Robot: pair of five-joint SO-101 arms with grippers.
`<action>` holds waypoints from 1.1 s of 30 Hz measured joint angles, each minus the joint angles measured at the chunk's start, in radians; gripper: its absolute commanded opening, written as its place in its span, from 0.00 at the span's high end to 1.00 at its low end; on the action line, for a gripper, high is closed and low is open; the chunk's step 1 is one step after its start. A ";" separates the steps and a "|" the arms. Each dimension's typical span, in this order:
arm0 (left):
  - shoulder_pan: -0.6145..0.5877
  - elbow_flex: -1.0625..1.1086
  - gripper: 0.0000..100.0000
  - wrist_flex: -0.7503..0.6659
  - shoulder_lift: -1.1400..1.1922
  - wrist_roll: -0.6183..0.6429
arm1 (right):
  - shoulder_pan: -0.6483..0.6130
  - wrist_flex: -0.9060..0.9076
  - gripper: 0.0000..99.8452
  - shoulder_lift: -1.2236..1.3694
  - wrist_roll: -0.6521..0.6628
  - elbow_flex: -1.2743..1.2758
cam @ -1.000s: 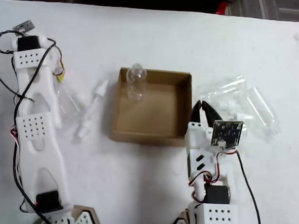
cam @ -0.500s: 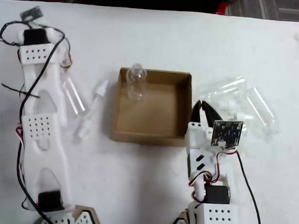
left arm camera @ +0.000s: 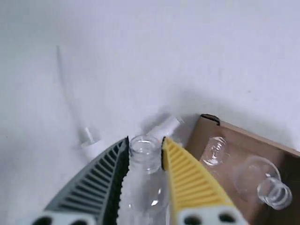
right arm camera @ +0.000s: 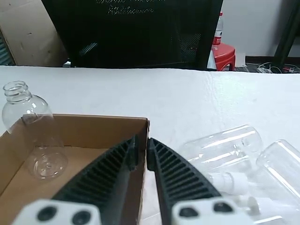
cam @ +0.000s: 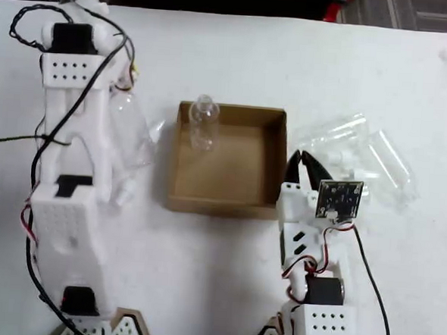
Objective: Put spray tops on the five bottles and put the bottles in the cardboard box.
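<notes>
My left gripper (left arm camera: 144,140) is shut on the neck of a clear open bottle (left arm camera: 143,187), held off the table to the left of the cardboard box (cam: 223,206). From above, that bottle (cam: 137,132) hangs tilted beside the left arm. Two spray tops (cam: 126,186) (left arm camera: 87,138) lie on the table under it. One uncapped bottle (cam: 203,122) stands in the box's far left corner. My right gripper (cam: 303,160) rests shut at the box's right wall (right arm camera: 93,121), holding nothing.
Several clear bottles (cam: 339,137) (right arm camera: 224,146) and white spray tops (right arm camera: 230,181) lie in a heap right of the box, just beyond the right gripper. Bare white table stretches behind the box and in front of it.
The left arm has risen and swung toward the far side, lifting the clear bottle off the table and nearer the box. The right arm has stayed still.
</notes>
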 measured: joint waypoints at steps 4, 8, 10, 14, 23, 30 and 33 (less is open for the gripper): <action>0.051 0.103 0.96 0.000 -0.169 -0.026 | 0.000 0.000 0.98 0.000 0.000 0.000; 0.098 0.157 0.96 0.000 -0.333 -0.101 | 0.000 0.000 0.98 0.000 0.000 0.000; 0.114 0.176 0.96 0.000 -0.397 -0.121 | 0.000 0.000 0.98 0.000 0.000 0.000; 0.146 0.219 0.96 0.000 -0.509 -0.133 | 0.000 0.000 0.98 0.000 0.000 0.000; 0.290 0.374 0.98 0.000 -0.720 -0.141 | 0.000 0.000 0.98 0.000 0.000 0.000; 0.374 0.592 0.98 -0.017 -0.885 -0.141 | -0.002 0.000 0.98 0.000 0.000 0.000; 0.394 0.746 0.98 -0.094 -0.984 -0.141 | -0.002 0.000 0.98 0.000 0.000 0.000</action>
